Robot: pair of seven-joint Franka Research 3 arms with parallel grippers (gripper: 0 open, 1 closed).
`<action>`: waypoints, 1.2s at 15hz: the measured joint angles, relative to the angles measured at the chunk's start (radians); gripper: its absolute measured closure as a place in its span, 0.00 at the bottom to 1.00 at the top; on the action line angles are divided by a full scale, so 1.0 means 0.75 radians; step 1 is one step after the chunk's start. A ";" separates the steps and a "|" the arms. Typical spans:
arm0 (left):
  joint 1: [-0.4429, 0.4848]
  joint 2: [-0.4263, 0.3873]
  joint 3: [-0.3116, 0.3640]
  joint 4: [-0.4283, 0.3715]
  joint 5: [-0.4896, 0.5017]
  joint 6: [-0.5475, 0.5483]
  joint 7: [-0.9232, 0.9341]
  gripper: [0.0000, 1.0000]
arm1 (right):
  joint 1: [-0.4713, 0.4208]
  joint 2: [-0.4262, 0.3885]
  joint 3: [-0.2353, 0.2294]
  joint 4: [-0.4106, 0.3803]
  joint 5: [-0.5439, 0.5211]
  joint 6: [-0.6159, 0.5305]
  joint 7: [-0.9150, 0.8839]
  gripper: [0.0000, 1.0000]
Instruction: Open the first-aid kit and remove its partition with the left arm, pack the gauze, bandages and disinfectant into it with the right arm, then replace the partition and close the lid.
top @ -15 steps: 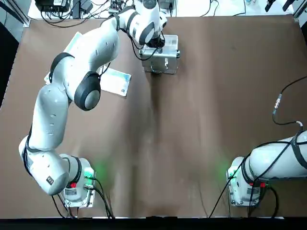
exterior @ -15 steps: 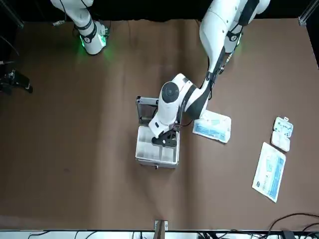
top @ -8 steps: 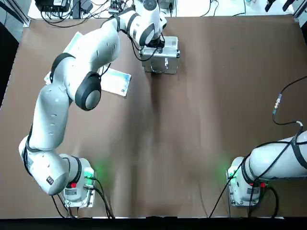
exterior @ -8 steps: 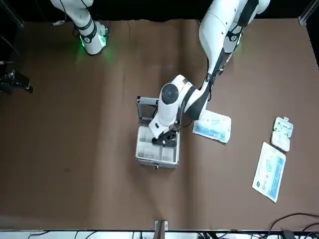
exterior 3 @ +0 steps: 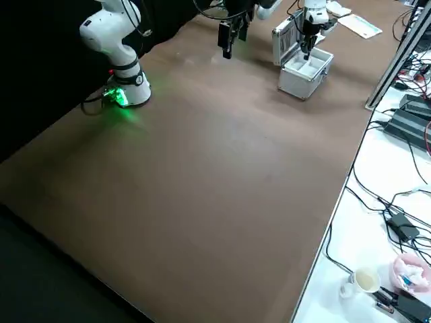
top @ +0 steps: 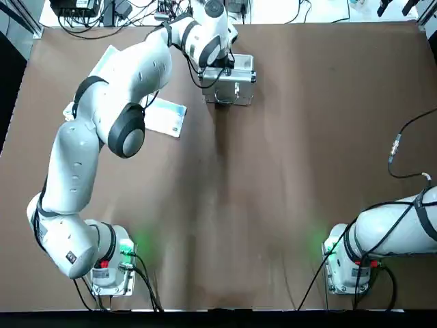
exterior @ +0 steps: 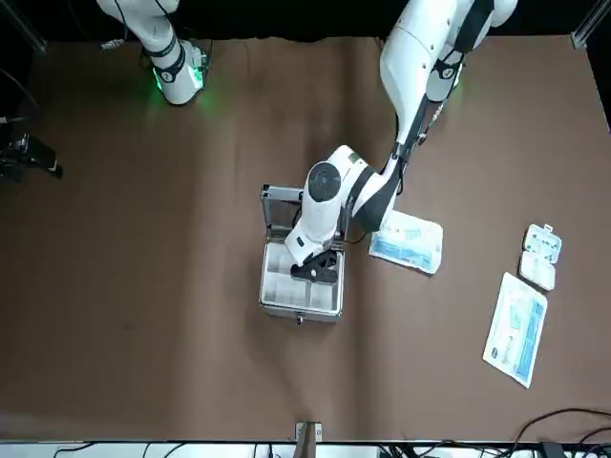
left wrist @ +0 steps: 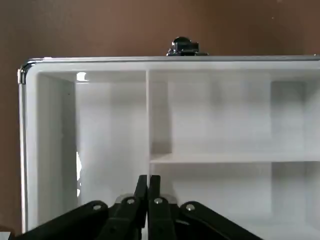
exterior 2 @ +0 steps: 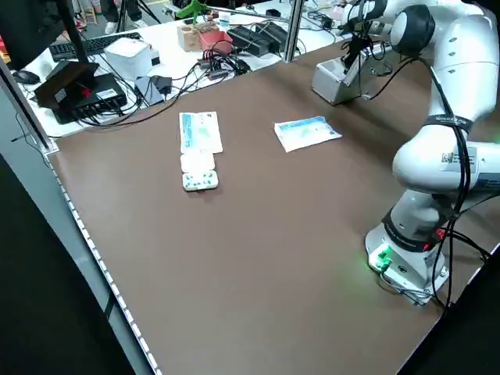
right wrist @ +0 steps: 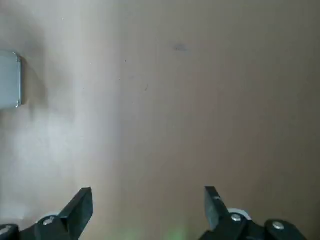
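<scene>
Lying level in the open first-aid kit (exterior: 302, 313), the white partition (left wrist: 112, 130) has its long axis side to side across the table, parallel to the hinge. The left gripper (left wrist: 148, 177) pinches its divider wall; the right gripper (right wrist: 149, 189) is parked, open, above the table. Against the earlier frame, only the left arm (top: 72, 164) shifts slightly.

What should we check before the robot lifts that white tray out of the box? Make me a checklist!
1. Lid open: ok.
2. Partition still to lift out, sitting in the case: ok.
3. Left gripper over the partition, by its divider: ok.
4. Left gripper firmly holding the divider: cannot tell.
5. Right gripper away from the case, fingers open: ok.
6. Flat packs lying outside the case: ok.
</scene>
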 joint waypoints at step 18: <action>-0.005 0.018 0.003 0.000 0.026 0.002 0.000 0.73 | -0.011 0.000 -0.001 0.000 -0.003 0.004 -0.001 0.01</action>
